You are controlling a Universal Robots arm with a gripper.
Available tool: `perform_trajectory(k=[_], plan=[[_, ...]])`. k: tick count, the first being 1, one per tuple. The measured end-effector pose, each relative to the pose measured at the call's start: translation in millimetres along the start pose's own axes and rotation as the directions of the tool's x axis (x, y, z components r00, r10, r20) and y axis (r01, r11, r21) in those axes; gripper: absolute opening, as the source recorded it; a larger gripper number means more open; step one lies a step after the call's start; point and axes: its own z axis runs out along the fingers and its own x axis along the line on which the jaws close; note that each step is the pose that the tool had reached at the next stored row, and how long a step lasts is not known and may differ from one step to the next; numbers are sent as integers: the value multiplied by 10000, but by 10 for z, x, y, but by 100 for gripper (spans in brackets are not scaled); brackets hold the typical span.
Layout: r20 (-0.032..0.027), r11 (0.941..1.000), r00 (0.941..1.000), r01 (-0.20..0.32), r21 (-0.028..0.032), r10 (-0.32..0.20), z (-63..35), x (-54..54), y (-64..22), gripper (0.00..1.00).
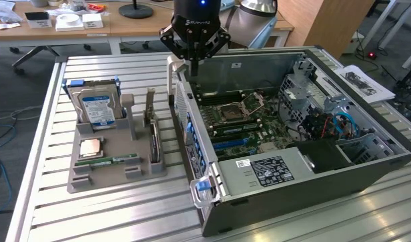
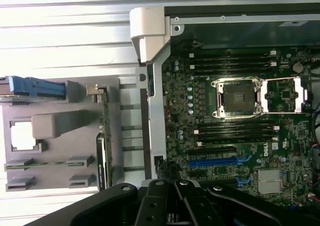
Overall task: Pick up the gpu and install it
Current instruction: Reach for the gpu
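Closed pincer (image 1: 191, 63) vertical above case (image 1: 306, 186) rim

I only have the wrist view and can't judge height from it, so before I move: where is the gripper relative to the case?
Observer: The gripper hangs above the case's rear wall, apparently clear of it.
Operator: Is the gpu lying flat?
Observer: No, the gpu stands on edge in the grey holder, at the exterior view's left of the case.
Operator: And the blue-topped thing in that holder?
Observer: A hard drive standing upright, its blue-and-white label facing the camera.
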Motion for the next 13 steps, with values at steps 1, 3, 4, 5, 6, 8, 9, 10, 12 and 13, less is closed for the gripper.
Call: perform_trajectory(k=[1, 3, 4, 5, 6, 8, 9, 10, 12, 13], plan=[[1, 10000, 10000, 0, -1, 0, 1, 4, 0, 11], [0, 10000, 10000, 0, 0, 0, 0, 14, -1, 11], [0, 10000, 10000, 0, 0, 0, 0, 24, -2, 11], [0, 10000, 10000, 0, -1, 0, 0, 36, -3, 11], [1, 10000, 10000, 0, -2, 0, 0, 47, -4, 11], [0, 10000, 10000, -1, -3, 1, 0, 71, -5, 11], [1, 10000, 10000, -1, -3, 1, 0, 81, -6, 11], [0, 10000, 10000, 1, -2, -1, 0, 89, -7, 11], [-1, 10000, 10000, 0, -16, 0, 0, 97, -8, 11], [-2, 10000, 10000, 1, -25, -1, 0, 101, -8, 11]])
